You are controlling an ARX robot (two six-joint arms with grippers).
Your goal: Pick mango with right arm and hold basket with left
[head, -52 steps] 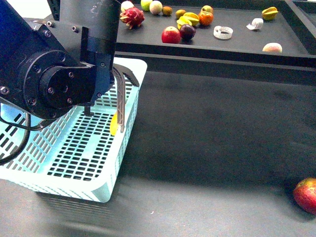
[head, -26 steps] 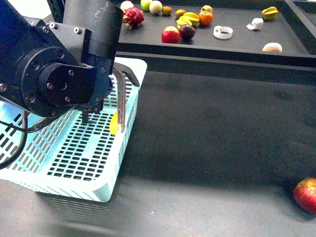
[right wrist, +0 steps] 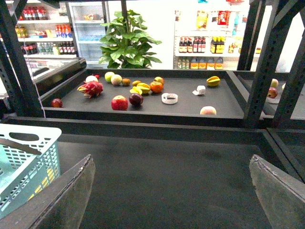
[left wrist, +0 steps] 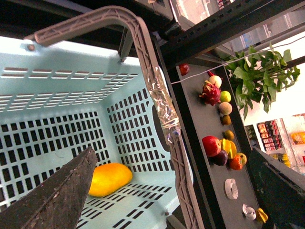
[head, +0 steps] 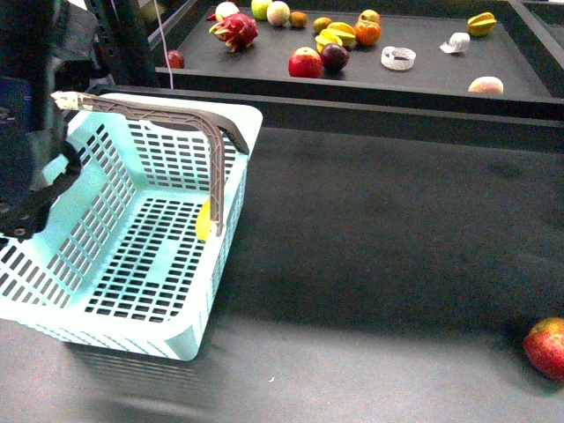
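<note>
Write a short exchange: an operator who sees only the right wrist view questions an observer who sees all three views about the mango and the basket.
Operator: I see only a corner of the basket. Where is the mango?
Observer: The mango lies inside the basket, on its slotted floor against a side wall.
Operator: Is the left claw gripping the basket?
Observer: No. The left claw is open, facing into the basket, with nothing clamped between its fingers.
</note>
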